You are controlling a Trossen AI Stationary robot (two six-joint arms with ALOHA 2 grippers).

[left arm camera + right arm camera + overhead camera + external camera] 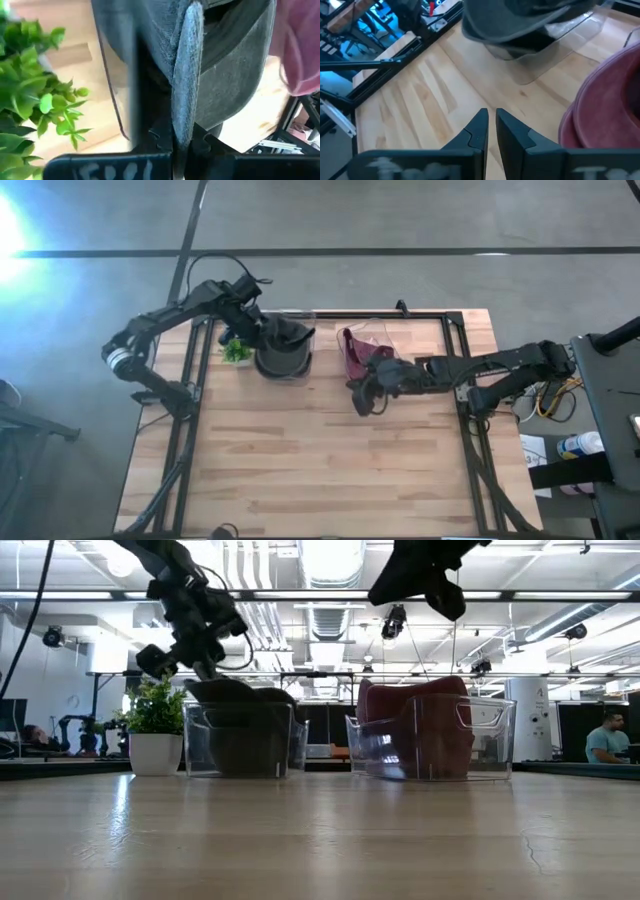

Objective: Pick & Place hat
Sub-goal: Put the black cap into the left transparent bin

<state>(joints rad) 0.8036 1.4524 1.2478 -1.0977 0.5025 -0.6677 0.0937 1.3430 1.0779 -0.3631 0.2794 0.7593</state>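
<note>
My left hand [262, 328], upper left of the high view, is pinched on the brim of the dark hat [283, 340]; the left wrist view shows the grey brim edge [186, 75] clamped between my two fingers [157, 142]. The hat sits in, or partly over, the left clear bin [240, 740] at the far edge of the desk [320, 460]. I cannot tell whether its crown rests on the bin floor.

My right hand [362, 392] hovers at centre frame, just off the near side of the right clear bin [430, 737], which holds the maroon hat [362, 352]. Its fingers are pressed nearly together, with only a slit between them in the right wrist view, and they hold nothing [491, 131].

Key relation: the dark hat lies directly under my left hand, brim standing on edge along the finger line, crown hanging away from the wrist. The left arm is clearly the nearer one; the right is well apart from that bin. My judgement: the next move is either a straight lift or a release, and it depends on the hat clearing the bin wall.

View differences: the low view shows the hat's crown inside the bin walls and the small potted plant [155, 730] just beside it; the high view shows the two bins side by side but hides their depth.
</note>
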